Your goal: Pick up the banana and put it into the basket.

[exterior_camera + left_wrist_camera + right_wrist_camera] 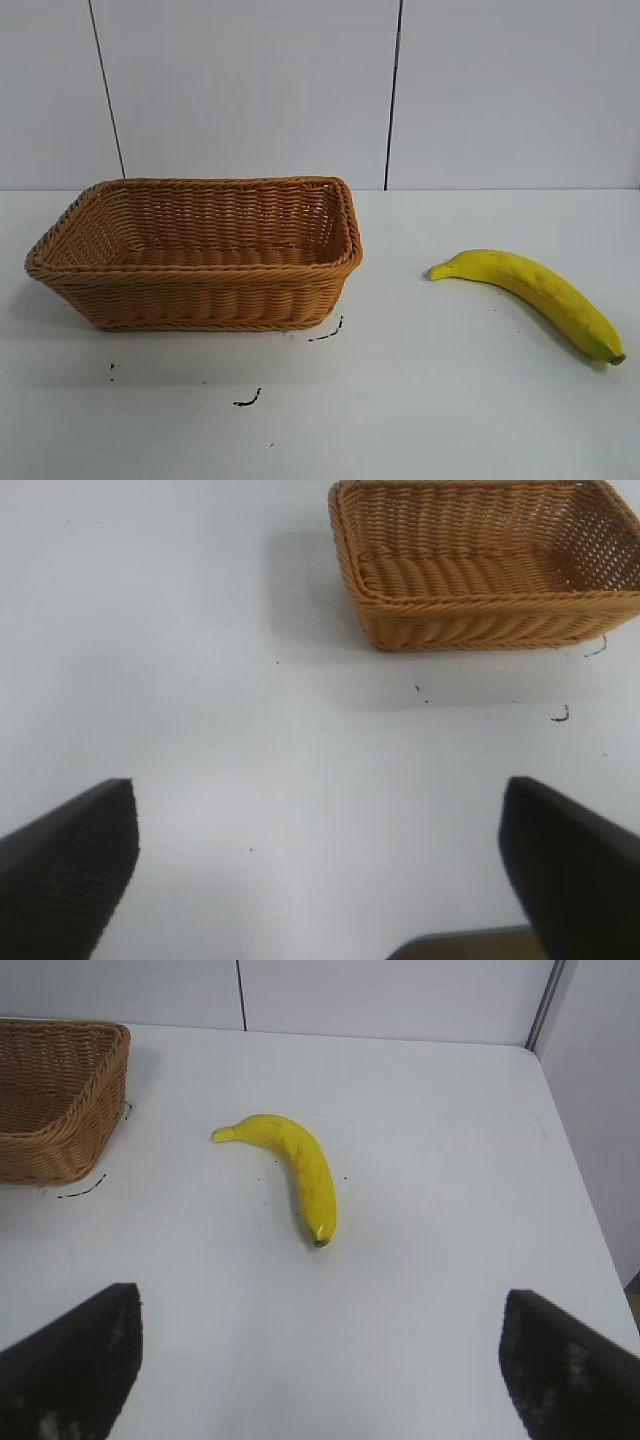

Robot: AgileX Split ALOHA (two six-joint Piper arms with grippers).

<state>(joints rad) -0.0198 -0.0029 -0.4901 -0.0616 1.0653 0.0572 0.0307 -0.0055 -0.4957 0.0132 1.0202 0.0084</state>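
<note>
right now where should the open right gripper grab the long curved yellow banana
Take the long curved yellow banana across its thick middle, coming down from above: it lies flat on the white table, clear of the woven wicker basket. The right gripper stands open.

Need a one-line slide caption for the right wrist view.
Open right claw above the white table, banana lying ahead, basket off to one side.

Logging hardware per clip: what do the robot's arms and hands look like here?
Only fingertips show, in the wrist views; the exterior view shows no arm. The left hand has two black fingers with fine ribbed pads, and a brownish part sits between them at the frame edge. The right hand has matching black fingers, their pads flecked with pale scuffs. No cables or markings are visible.
</note>
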